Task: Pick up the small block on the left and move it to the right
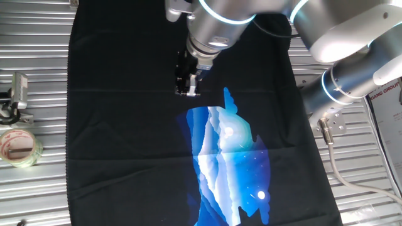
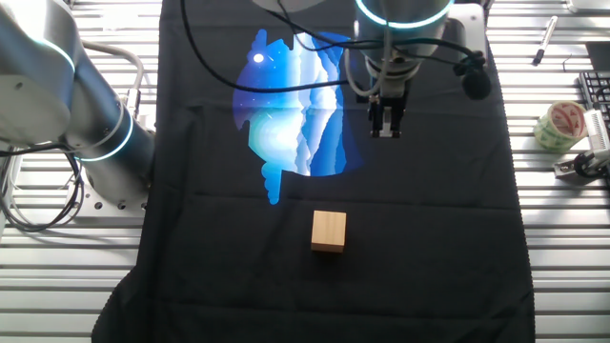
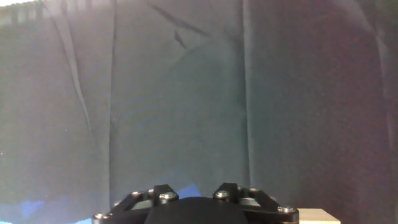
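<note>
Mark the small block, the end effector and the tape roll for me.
small block [image 2: 329, 231], the other fixed view, top face.
end effector [image 2: 386, 131], the other fixed view, between fingertips.
tape roll [image 1: 19, 147], one fixed view, its rim.

The silver arm [image 1: 326, 31] reaches in from the far right side in one fixed view, its blue-lit joints glowing, wrist turned straight down. The gripper [image 1: 188, 88] hangs upright, fingers pointing down, black fingertips [image 2: 386, 129] drawn close together with nothing between them. The hand view shows the gripper's dark bolted base [image 3: 196, 208] along the bottom edge and a corner of the block at the bottom right.
</note>
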### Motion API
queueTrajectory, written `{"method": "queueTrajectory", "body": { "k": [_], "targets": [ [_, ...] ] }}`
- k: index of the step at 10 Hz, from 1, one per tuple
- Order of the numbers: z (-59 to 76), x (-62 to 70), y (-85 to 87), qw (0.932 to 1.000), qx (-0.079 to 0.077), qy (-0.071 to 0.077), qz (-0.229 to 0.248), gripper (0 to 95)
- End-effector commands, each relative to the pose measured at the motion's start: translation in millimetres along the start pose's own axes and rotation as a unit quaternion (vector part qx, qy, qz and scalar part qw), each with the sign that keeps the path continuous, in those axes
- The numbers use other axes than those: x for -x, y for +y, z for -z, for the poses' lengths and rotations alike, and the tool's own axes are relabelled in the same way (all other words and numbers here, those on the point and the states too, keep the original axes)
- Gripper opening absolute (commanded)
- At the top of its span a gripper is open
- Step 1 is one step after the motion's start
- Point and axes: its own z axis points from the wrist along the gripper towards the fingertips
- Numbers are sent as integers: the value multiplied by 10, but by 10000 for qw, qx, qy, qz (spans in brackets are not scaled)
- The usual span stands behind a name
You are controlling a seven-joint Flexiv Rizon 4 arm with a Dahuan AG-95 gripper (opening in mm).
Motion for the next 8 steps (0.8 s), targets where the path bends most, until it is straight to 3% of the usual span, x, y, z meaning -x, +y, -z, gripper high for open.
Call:
{"method": "queueTrajectory", "body": {
  "k": [1,8],
  "targets": [
    [-22,-18,-11,10000,10,-27,2,0],
    [37,-146,-167,9999,74,-1,77,0]
  ]
}}
